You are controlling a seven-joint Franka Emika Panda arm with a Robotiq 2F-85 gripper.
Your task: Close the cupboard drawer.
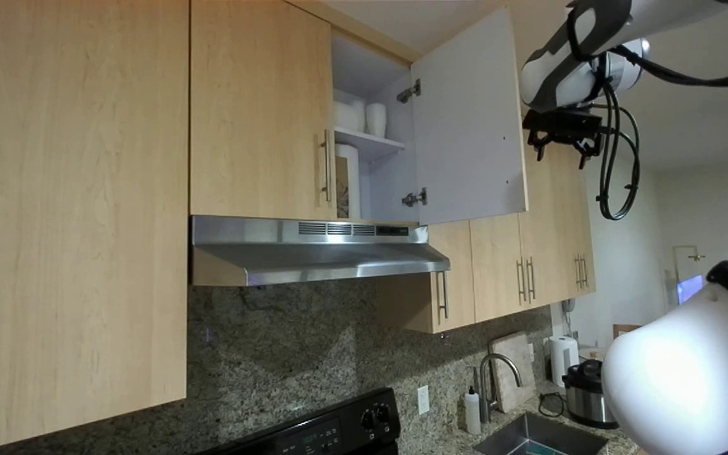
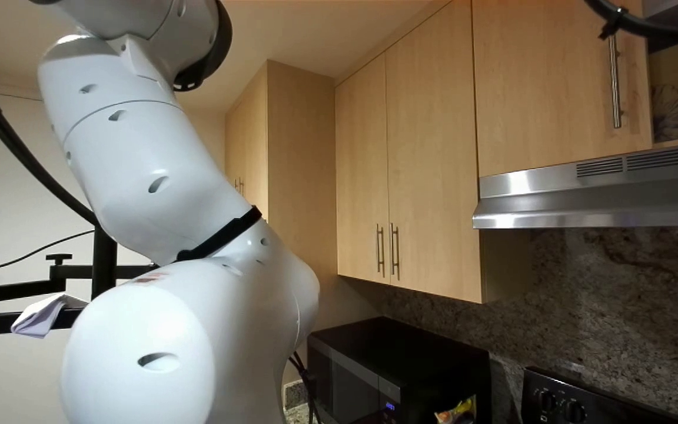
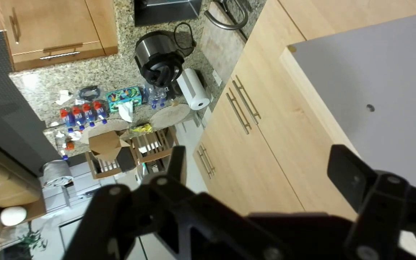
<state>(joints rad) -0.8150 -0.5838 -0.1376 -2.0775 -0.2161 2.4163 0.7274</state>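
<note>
White on its inner face, the door (image 1: 468, 126) is swung open on its hinges (image 1: 414, 198) beside the shelves (image 1: 371, 145), above one end of the hood (image 1: 339, 260), its long axis upright. In an exterior view its free edge is seen just to the left of the gripper (image 1: 561, 158); whether contact is made cannot be told. The fingers (image 3: 349, 177) are spread wide, with nothing clamped between them. Since the outer face is hidden in all views, it is judged that the free edge must be rounded and the door pressed closed from behind. Speckled stone is used for the counter (image 3: 96, 72), where a cooker (image 3: 157, 57) and bottles (image 3: 88, 112) are set; farther off, a wooden chair (image 3: 157, 155) can be seen.
</note>
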